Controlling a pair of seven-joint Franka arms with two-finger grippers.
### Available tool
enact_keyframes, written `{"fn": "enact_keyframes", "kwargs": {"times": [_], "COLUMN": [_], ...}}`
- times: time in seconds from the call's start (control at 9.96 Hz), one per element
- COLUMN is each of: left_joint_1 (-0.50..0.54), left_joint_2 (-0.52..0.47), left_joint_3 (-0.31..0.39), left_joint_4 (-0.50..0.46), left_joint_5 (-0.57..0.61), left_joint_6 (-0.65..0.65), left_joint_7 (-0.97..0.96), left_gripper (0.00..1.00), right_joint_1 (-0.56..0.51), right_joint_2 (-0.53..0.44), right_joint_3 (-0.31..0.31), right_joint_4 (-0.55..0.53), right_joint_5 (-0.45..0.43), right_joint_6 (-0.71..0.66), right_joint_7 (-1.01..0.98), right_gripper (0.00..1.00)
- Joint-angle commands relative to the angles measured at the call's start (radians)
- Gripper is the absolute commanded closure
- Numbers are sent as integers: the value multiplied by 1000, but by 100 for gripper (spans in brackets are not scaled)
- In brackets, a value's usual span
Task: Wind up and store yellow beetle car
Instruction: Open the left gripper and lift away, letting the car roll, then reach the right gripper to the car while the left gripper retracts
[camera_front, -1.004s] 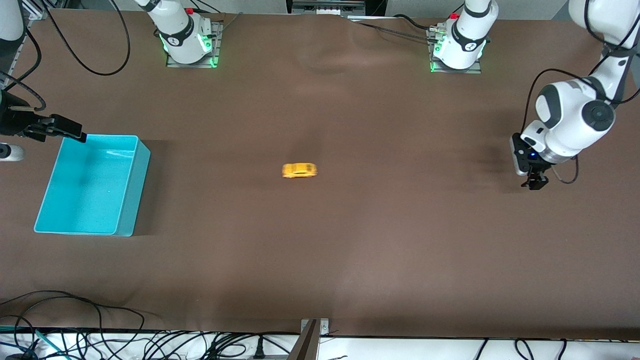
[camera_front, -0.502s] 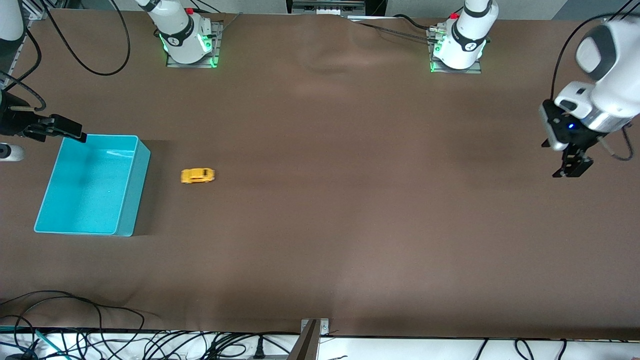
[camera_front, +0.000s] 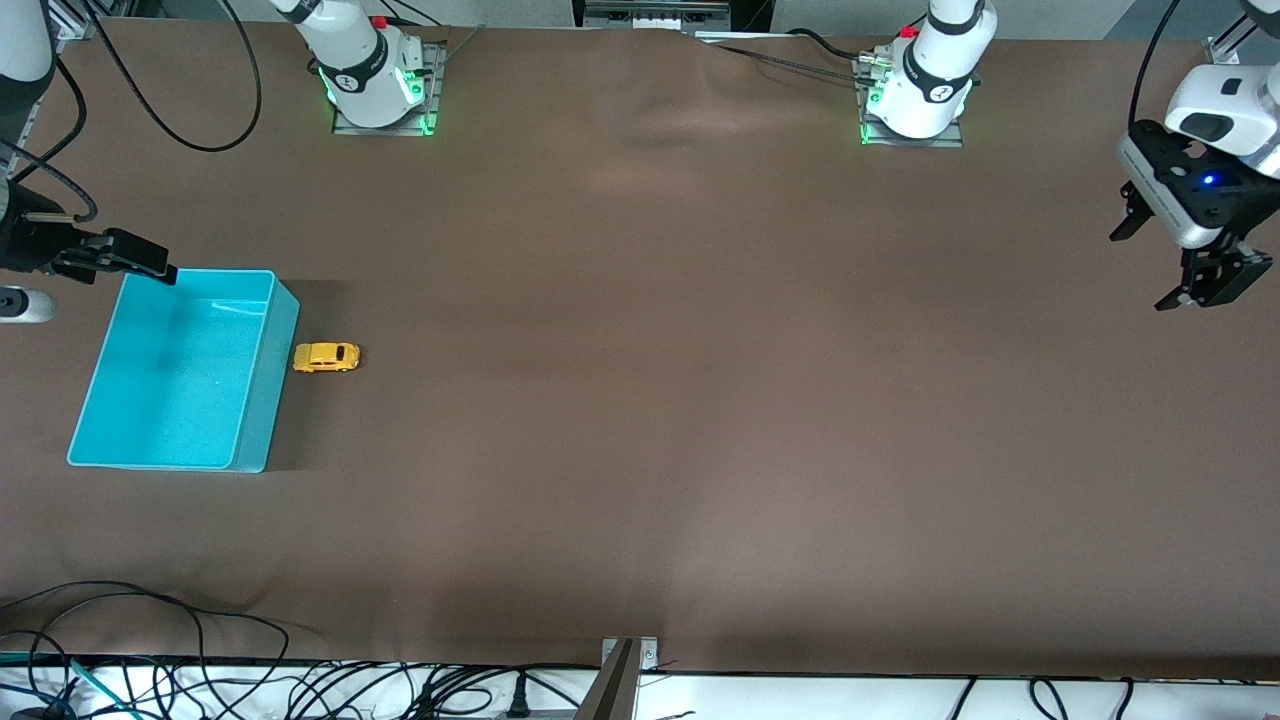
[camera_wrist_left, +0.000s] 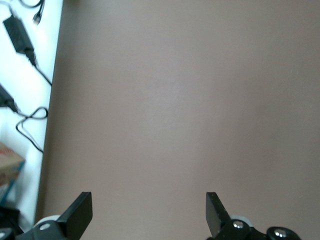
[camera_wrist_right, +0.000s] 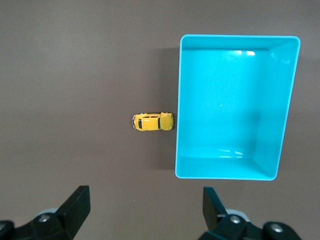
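The yellow beetle car (camera_front: 326, 357) (camera_wrist_right: 153, 121) stands on its wheels on the brown table, close against the long side wall of the turquoise bin (camera_front: 180, 400) (camera_wrist_right: 225, 100), on the side toward the table's middle. The bin holds nothing. My right gripper (camera_front: 140, 262) (camera_wrist_right: 146, 212) hangs open and holds nothing; it is over the bin's corner at the right arm's end of the table and looks down on bin and car. My left gripper (camera_front: 1205, 290) (camera_wrist_left: 149, 215) is open with nothing in it, up over bare table at the left arm's end.
Both arm bases (camera_front: 375, 85) (camera_front: 915, 95) stand along the table's edge farthest from the front camera. Loose cables (camera_front: 150, 640) run along the edge nearest to it. More cables (camera_wrist_left: 20, 40) lie past the table's edge in the left wrist view.
The car has rolled from the table's middle toward the right arm's end and now stands by the bin. My left gripper has risen and drawn back toward its own end.
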Motion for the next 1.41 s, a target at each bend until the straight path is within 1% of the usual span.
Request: {"fn": "enact_keyframes", "kwargs": {"times": [0.0,0.1,0.2,0.3,0.4,0.5,0.6,0.7,0.8,1.1,1.31], "left_joint_1": [0,0,8,10,11,14,23,34,36,24,22], "left_joint_2": [5,-3,-4,-6,-6,-6,-4,-4,-3,3,11], "left_joint_3": [-47,-54,-61,-61,-76,-84,-81,-76,-79,-81,-82], "left_joint_4": [111,153,196,237,266,294,315,317,317,316,317], "left_joint_5": [27,25,16,16,15,1,-52,-85,-91,-88,-84], "left_joint_6": [-158,-229,-299,-361,-408,-454,-484,-487,-487,-487,-487], "left_joint_7": [-260,-375,-508,-613,-684,-777,-886,-989,-1060,-1088,-1085], "left_gripper": [0,0,0,0,0,0,0,0,0,0,0], "right_joint_1": [28,66,112,142,172,179,194,200,199,188,188], "right_joint_2": [21,31,34,44,51,67,74,92,103,106,100], "right_joint_3": [41,60,65,66,65,66,66,66,65,56,55], "right_joint_4": [22,22,22,20,17,14,13,11,2,-98,-167], "right_joint_5": [-25,-79,-93,-93,-92,-89,-92,-93,-93,-99,-99], "right_joint_6": [-13,-15,-16,-18,-18,-18,-12,-3,22,153,229], "right_joint_7": [-61,-114,-147,-203,-307,-386,-499,-605,-714,-973,-1034], "right_gripper": [0,0,0,0,0,0,0,0,0,0,0]}}
